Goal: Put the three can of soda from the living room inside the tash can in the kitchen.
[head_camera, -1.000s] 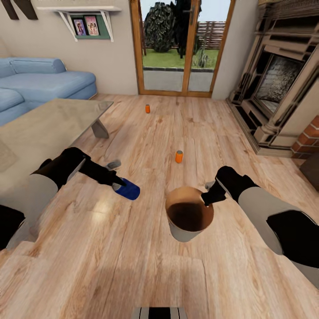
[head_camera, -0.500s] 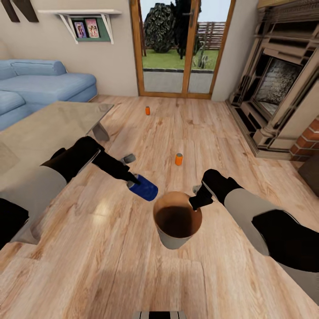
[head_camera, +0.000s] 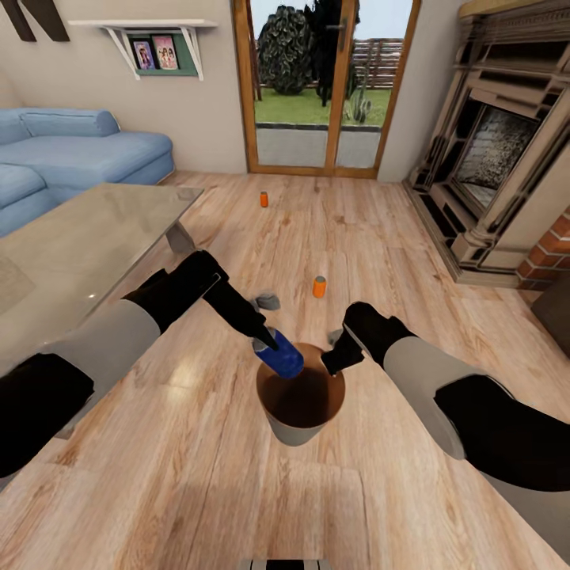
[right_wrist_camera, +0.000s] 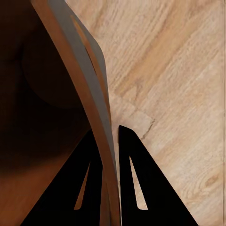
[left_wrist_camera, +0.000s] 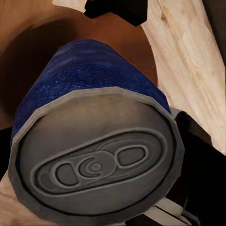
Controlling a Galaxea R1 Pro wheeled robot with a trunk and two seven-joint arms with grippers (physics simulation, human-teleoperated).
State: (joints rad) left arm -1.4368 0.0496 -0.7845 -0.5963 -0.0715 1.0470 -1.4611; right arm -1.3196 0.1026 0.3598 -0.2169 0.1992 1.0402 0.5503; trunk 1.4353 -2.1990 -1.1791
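Now blue can (head_camera: 280,360) over bin (head_camera: 294,427) mouth; bin empty

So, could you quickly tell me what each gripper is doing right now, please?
Left gripper: closed on the blue can, over the bin's mouth.
Right gripper: closed on the bin rim.

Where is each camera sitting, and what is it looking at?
Head view: up on the robot's head, looking down at both arms, the blue can and the bin.
Left wrist view: by the left pincer, looking at the blue can's top above the bin.
Right wrist view: by the right pincer, looking at its fingers pinching the bin's rim.
All three share the bin.
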